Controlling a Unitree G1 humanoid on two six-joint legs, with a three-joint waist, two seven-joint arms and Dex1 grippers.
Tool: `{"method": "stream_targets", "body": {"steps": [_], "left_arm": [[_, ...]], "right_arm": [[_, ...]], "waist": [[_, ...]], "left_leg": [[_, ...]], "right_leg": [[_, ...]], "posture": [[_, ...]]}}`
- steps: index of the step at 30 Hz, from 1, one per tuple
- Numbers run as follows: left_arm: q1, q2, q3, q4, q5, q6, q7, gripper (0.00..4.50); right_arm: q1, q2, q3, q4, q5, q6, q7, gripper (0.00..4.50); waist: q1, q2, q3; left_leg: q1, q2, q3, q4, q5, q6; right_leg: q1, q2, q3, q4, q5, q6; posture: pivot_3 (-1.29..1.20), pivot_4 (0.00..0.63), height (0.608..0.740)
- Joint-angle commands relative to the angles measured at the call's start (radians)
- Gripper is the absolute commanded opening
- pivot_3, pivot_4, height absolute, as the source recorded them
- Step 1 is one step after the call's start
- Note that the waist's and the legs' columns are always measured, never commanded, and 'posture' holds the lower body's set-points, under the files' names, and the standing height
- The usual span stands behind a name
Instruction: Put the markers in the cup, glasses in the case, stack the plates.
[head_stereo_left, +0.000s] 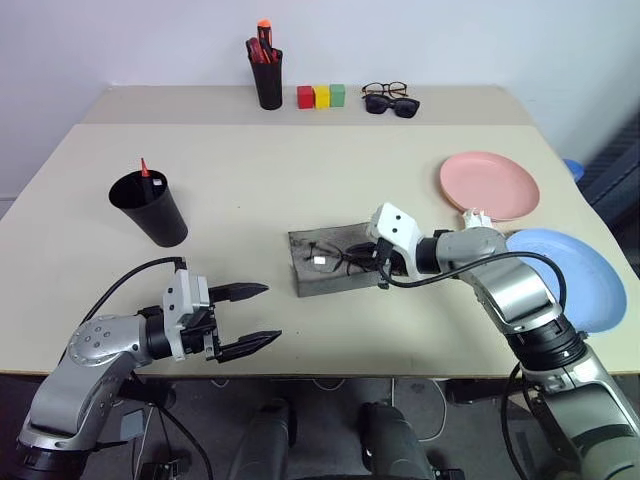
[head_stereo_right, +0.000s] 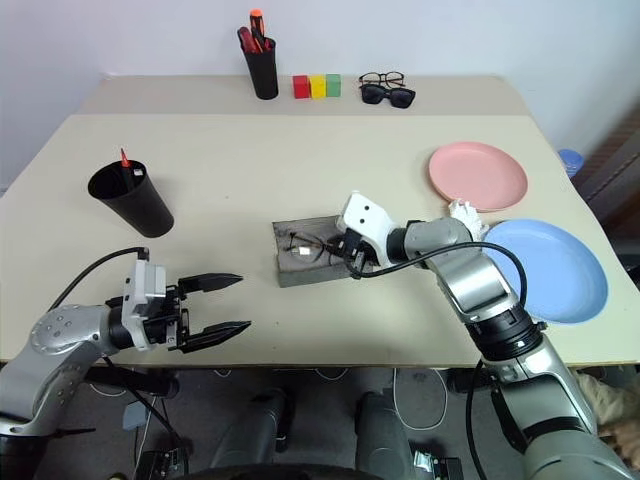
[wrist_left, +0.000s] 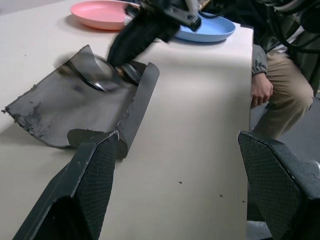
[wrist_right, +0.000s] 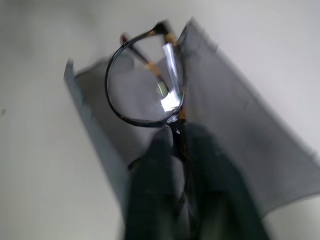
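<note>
We see the right gripper (head_stereo_left: 377, 262) over the open grey case (head_stereo_left: 305, 272), which lies near the middle of the table (head_stereo_left: 250, 180). The wire-rimmed glasses (head_stereo_left: 338, 256) sit inside the case, and in the right wrist view the two fingers (wrist_right: 150, 200) lie close on either side of the frame at the bridge; the blur there keeps us from telling whether the jaws pinch the frame or stand just off it.

The left gripper (head_stereo_left: 252, 318) hangs over the near edge of the table, well apart from the case, its jaws wide apart and empty; the left wrist view looks between them toward the case.

The black cup (head_stereo_left: 150, 208) stands upright on the left part of the table with the tip of a red marker (head_stereo_left: 144, 167) showing above its rim. We cannot make out a second marker in it.

The pink plate (head_stereo_left: 489, 185) lies flat toward the right side of the table. The blue plate (head_stereo_left: 580, 275) lies nearer the right edge, just beside the pink one, not stacked on it.

At the far edge we note a pen holder (head_stereo_left: 268, 80) with red and orange markers, three coloured blocks (head_stereo_left: 321, 96), and two further pairs of spectacles (head_stereo_left: 390, 98).

A person's hand (wrist_left: 262, 89) and trouser leg appear beyond the table in the left wrist view.
</note>
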Motion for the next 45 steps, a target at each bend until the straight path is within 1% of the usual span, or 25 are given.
{"method": "stream_targets", "body": {"steps": [1,4,7,10,12,13,14,16,17,19,20,24,28,30,32,35,37,38,39,40,43,45], "left_arm": [[-0.010,0.011,0.033,-0.013,0.011,-0.020,0.011,3.91],[-0.062,0.001,0.043,0.017,0.003,-0.002,0.046,3.91],[-0.156,-0.016,0.040,0.078,0.030,0.001,0.106,3.91],[-0.324,-0.036,0.016,0.207,0.088,0.012,0.174,3.91],[-0.424,-0.049,-0.001,0.304,0.109,0.022,0.184,3.91],[-0.465,-0.053,-0.008,0.347,0.111,0.031,0.176,3.37],[-0.519,-0.058,-0.026,0.413,0.134,0.017,0.162,3.06],[-0.620,-0.071,-0.059,0.546,0.181,-0.017,0.138,2.16],[-0.693,-0.085,-0.086,0.644,0.221,-0.049,0.128,1.53],[-0.809,-0.114,-0.125,0.805,0.283,-0.107,0.115,0.45],[-0.869,-0.133,-0.145,0.889,0.316,-0.138,0.113,0.04],[-1.078,-0.219,-0.213,1.206,0.435,-0.267,0.104,0.04],[-1.208,-0.296,-0.262,1.438,0.526,-0.365,0.084,0.04],[-1.247,-0.334,-0.295,1.521,0.570,-0.392,0.033,0.04],[-1.263,-0.350,-0.314,1.573,0.603,-0.425,-0.014,0.04],[-1.279,-0.377,-0.309,1.615,0.601,-0.389,-0.147,0.04],[-1.276,-0.385,-0.318,1.607,0.598,-0.392,-0.281,0.04],[-1.272,-0.386,-0.324,1.570,0.569,-0.345,-0.402,0.04],[-1.253,-0.371,-0.363,1.494,0.513,-0.299,-0.482,0.04],[-1.231,-0.353,-0.403,1.414,0.457,-0.249,-0.527,0.04],[-1.151,-0.250,-0.563,1.135,0.311,-0.082,-0.546,0.04],[-1.104,-0.182,-0.651,0.975,0.246,-0.005,-0.546,0.04]], "right_arm": [[0.017,-0.030,-0.022,-0.063,-0.007,-0.010,0.003,2.48],[0.052,-0.050,-0.080,-0.113,0.016,0.008,-0.016,3.99],[0.109,-0.062,-0.191,-0.199,0.079,-0.003,-0.024,3.99],[0.257,-0.089,-0.371,-0.353,0.177,-0.030,-0.004,3.99],[0.371,-0.140,-0.463,-0.439,0.232,-0.007,0.031,3.99],[0.428,-0.168,-0.503,-0.476,0.263,0.015,0.053,4.06],[0.504,-0.180,-0.568,-0.514,0.294,0.045,0.056,4.06],[0.635,-0.180,-0.672,-0.564,0.315,0.037,0.049,4.06],[0.725,-0.174,-0.729,-0.591,0.310,0.018,0.058,4.06],[0.836,-0.146,-0.805,-0.628,0.322,-0.010,0.050,4.06],[0.876,-0.126,-0.830,-0.640,0.320,-0.031,0.035,4.06],[0.989,-0.067,-0.847,-0.635,0.221,-0.160,-0.024,4.06],[1.041,-0.019,-0.831,-0.624,0.181,-0.243,-0.071,4.06],[1.050,-0.003,-0.816,-0.626,0.168,-0.265,-0.093,4.06],[1.049,0.002,-0.801,-0.632,0.165,-0.270,-0.112,4.06],[1.050,0.000,-0.781,-0.638,0.159,-0.275,-0.130,4.06],[1.045,-0.002,-0.772,-0.634,0.156,-0.283,-0.140,4.06],[1.036,-0.007,-0.772,-0.638,0.158,-0.272,-0.151,4.06],[1.028,-0.011,-0.773,-0.643,0.157,-0.259,-0.162,4.06],[1.022,-0.015,-0.774,-0.648,0.158,-0.248,-0.171,4.06],[1.000,-0.019,-0.769,-0.654,0.161,-0.213,-0.203,4.06],[0.986,-0.023,-0.760,-0.654,0.163,-0.194,-0.218,4.06]], "waist": [[0.000,0.000,0.000],[0.002,0.000,0.000],[0.008,0.000,0.000],[0.026,-0.001,0.000],[0.035,-0.001,-0.001],[0.035,-0.001,-0.001],[0.036,-0.002,-0.001],[0.037,-0.003,-0.001],[0.036,-0.003,-0.001],[0.041,-0.004,-0.001],[0.037,-0.004,-0.001],[0.029,-0.006,-0.001],[0.023,-0.007,-0.001],[0.026,-0.007,-0.001],[0.025,-0.007,-0.001],[0.025,-0.008,0.000],[0.026,-0.009,0.001],[0.026,-0.009,0.001],[0.026,-0.009,0.001],[0.025,-0.009,0.001],[0.024,-0.008,0.001],[0.018,-0.007,0.001]], "left_leg": [[0.000,0.000,0.000,0.000,0.000,0.000],[0.000,0.000,0.000,0.000,0.000,0.000],[0.000,0.000,0.000,0.000,0.000,0.000],[0.000,0.000,-0.001,0.001,0.000,0.000],[0.000,0.000,-0.001,0.001,0.000,0.000],[0.000,0.000,-0.001,0.001,0.000,0.000],[0.000,-0.001,0.000,0.001,0.000,0.000],[0.000,-0.001,0.000,0.001,0.000,0.000],[0.000,-0.001,0.000,0.001,0.000,0.000],[0.001,-0.001,0.000,0.001,0.000,0.000],[0.001,-0.001,0.000,0.002,0.000,0.000],[0.002,0.000,0.000,0.003,0.000,0.000],[0.002,-0.001,0.001,0.003,-0.001,0.000],[0.002,-0.001,0.001,0.002,-0.001,0.001],[0.002,-0.001,0.001,0.002,-0.001,0.001],[0.002,-0.001,0.001,0.001,-0.001,0.001],[0.002,-0.001,0.001,0.001,-0.001,0.001],[0.001,-0.001,0.001,0.002,-0.001,0.001],[0.001,-0.001,0.001,0.002,-0.001,0.001],[0.001,-0.001,0.001,0.002,-0.001,0.001],[0.001,0.000,0.000,0.002,-0.001,0.001],[0.001,0.000,0.000,0.001,-0.001,0.001]], "right_leg": [[0.000,0.000,0.000,0.000,0.000,0.000],[0.000,0.000,0.000,0.000,0.000,0.000],[0.001,0.000,0.000,0.000,0.000,0.000],[0.001,0.000,0.000,0.000,0.000,0.000],[0.003,0.000,-0.001,0.000,-0.001,0.002],[0.003,0.000,-0.001,-0.001,-0.001,0.002],[0.003,0.000,-0.001,-0.001,-0.001,0.002],[0.003,0.000,-0.001,-0.001,-0.002,0.003],[0.004,0.000,-0.001,-0.001,-0.002,0.003],[0.004,0.001,-0.001,0.000,-0.002,0.003],[0.004,0.001,-0.001,0.000,-0.001,0.003],[0.007,0.000,-0.001,-0.001,-0.002,0.005],[0.006,-0.001,-0.001,-0.003,-0.003,0.006],[0.005,0.000,-0.001,-0.002,-0.003,0.006],[0.005,0.000,-0.001,-0.002,-0.002,0.007],[0.005,0.000,-0.001,-0.002,-0.002,0.006],[0.005,0.000,-0.001,-0.002,-0.002,0.006],[0.005,0.000,-0.001,-0.002,-0.002,0.005],[0.006,0.000,-0.001,-0.002,-0.002,0.005],[0.006,0.000,-0.001,-0.002,-0.002,0.004],[0.006,-0.001,-0.001,-0.002,-0.001,0.003],[0.006,-0.001,-0.001,-0.002,-0.001,0.002]], "posture": [[0.00,0.150,0.739],[0.00,0.150,0.739],[0.00,0.150,0.739],[0.00,0.150,0.739],[0.00,0.150,0.739],[0.00,0.150,0.739],[0.00,0.150,0.739],[0.00,0.150,0.739],[0.00,0.150,0.739],[0.00,0.150,0.739],[0.00,0.150,0.739],[0.00,0.150,0.739],[0.00,0.150,0.739],[0.00,0.150,0.739],[0.00,0.150,0.739],[0.00,0.150,0.739],[0.00,0.150,0.739],[0.00,0.150,0.739],[0.00,0.150,0.739],[0.00,0.150,0.739],[0.00,0.150,0.739],[0.00,0.150,0.739]]}}
